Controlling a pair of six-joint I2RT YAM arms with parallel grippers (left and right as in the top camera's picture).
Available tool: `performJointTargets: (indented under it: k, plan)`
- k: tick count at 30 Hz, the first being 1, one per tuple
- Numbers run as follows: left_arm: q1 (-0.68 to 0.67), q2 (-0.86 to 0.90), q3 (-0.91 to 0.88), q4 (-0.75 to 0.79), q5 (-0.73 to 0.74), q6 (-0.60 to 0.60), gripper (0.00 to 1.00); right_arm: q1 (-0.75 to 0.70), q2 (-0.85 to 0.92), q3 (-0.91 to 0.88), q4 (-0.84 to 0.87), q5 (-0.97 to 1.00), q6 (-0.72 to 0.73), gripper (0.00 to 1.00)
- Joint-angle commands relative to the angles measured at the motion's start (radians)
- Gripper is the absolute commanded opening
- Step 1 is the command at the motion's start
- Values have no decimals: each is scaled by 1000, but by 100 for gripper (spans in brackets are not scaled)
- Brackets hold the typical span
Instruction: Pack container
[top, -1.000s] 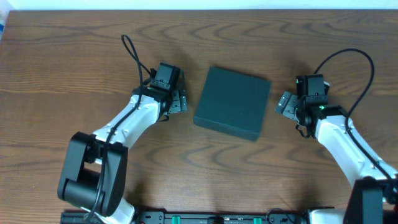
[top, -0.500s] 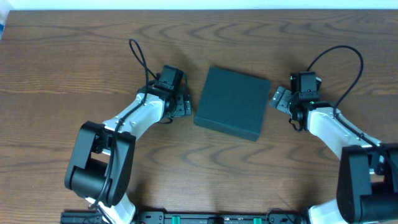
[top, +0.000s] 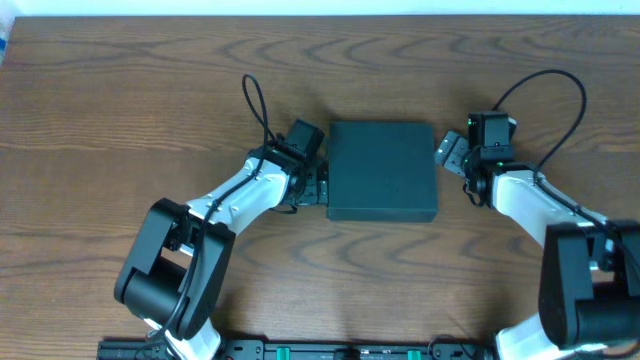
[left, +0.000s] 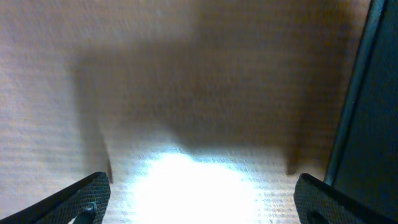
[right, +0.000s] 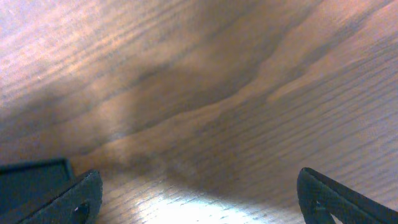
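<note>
The dark teal-black, matte, rigid rectangular container (top: 381, 171) lies flat near the middle of the brown wood-grain table (top: 120, 110), its lid down and its edges square to the table's edges. No snack packets or other items to pack are visible anywhere on the table.

The left gripper (top: 319, 186) sits at the container's nine o'clock side, right against its left wall. In the left wrist view its two dark fingertips (left: 81, 198) stand wide apart with nothing between them, and the container's dark wall (left: 367, 124) rises at three o'clock in that view, just beside one fingertip. The right gripper (top: 448, 152) sits at the container's two o'clock corner, touching or nearly so; which, I cannot tell. Its jaws are also spread wide and empty, and the right wrist view shows a corner of the container (right: 31, 177) at eight o'clock, beside its left fingertip (right: 68, 199).

With one gripper on each flank, the arms seem placed to brace or square the box so it cannot slide. The likely next step is lifting the hinged flap, which needs one arm steadying the body.
</note>
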Motion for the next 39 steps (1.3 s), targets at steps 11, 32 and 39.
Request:
performJointTargets:
  k: [11, 32, 39]
  plan:
    - [13, -3, 11, -26, -85, -71, 95, 0, 68, -1, 24, -144, 41, 99]
    - [134, -3, 12, 69, -51, 23, 95, 121, 66, 1, -73, -182, 139, 99]
    - [134, -3, 12, 119, -25, 34, 95, 114, 43, 1, -213, -179, 145, 99]
